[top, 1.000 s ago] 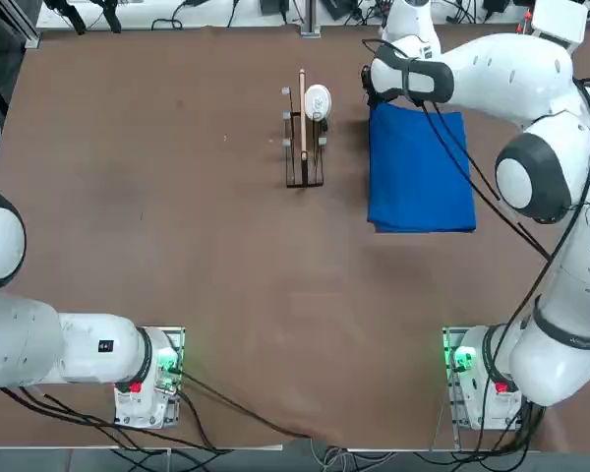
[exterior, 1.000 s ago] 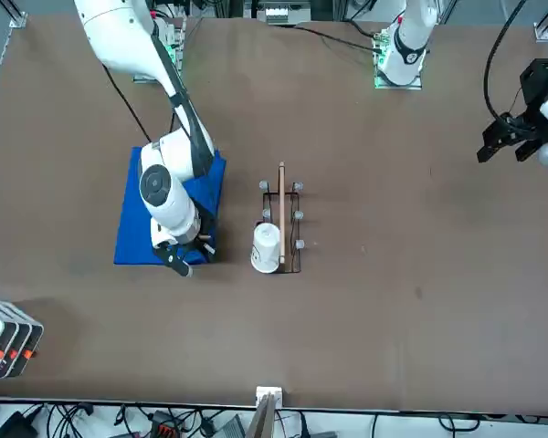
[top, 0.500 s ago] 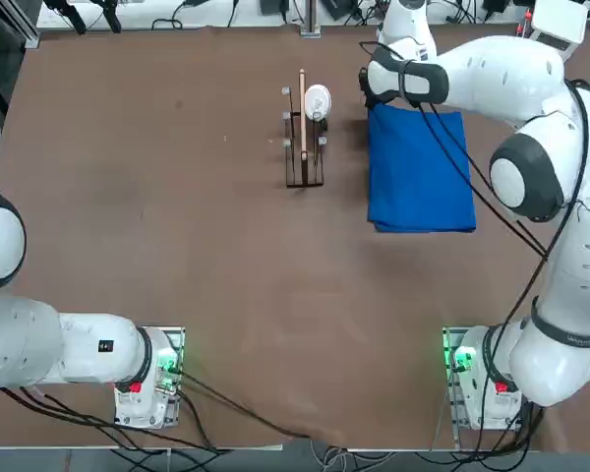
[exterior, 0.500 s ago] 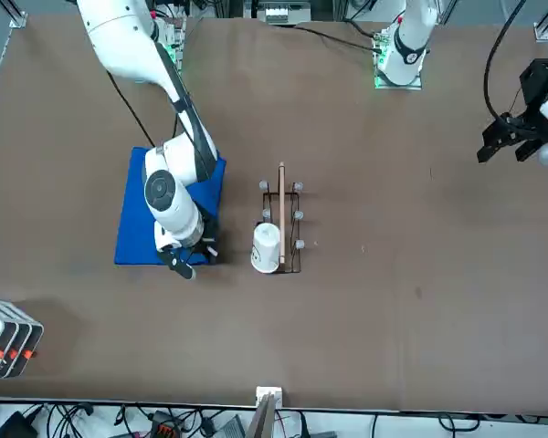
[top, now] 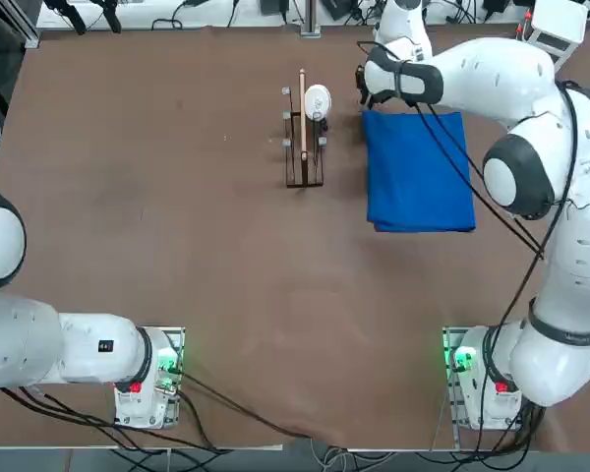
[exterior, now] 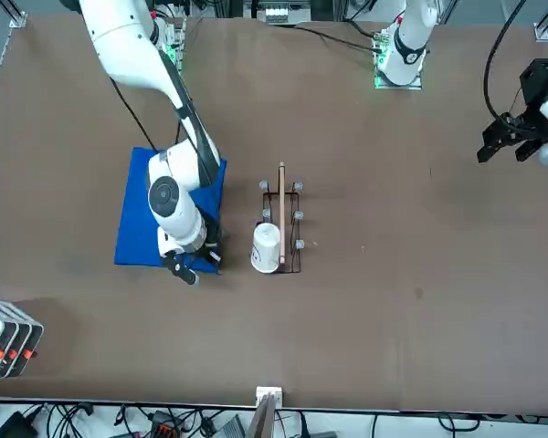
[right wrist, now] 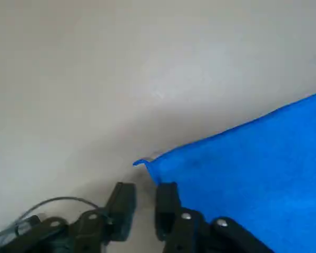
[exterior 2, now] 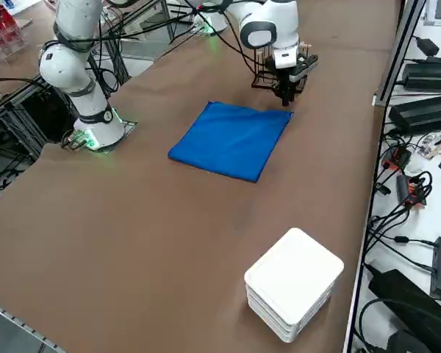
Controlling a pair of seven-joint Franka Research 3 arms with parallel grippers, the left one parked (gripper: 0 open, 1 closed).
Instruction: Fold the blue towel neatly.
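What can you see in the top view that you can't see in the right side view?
Only the top view shows the white mug by the wire rack. Both views show the stack of white trays. Both show the blue towel lying folded on the brown table, and the right arm reaching over toward the towel's far corner.

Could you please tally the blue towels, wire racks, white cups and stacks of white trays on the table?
Blue towel: 1, by its corner the right gripper
Wire rack: 1
White cup: 1
Stack of white trays: 1
Total: 4
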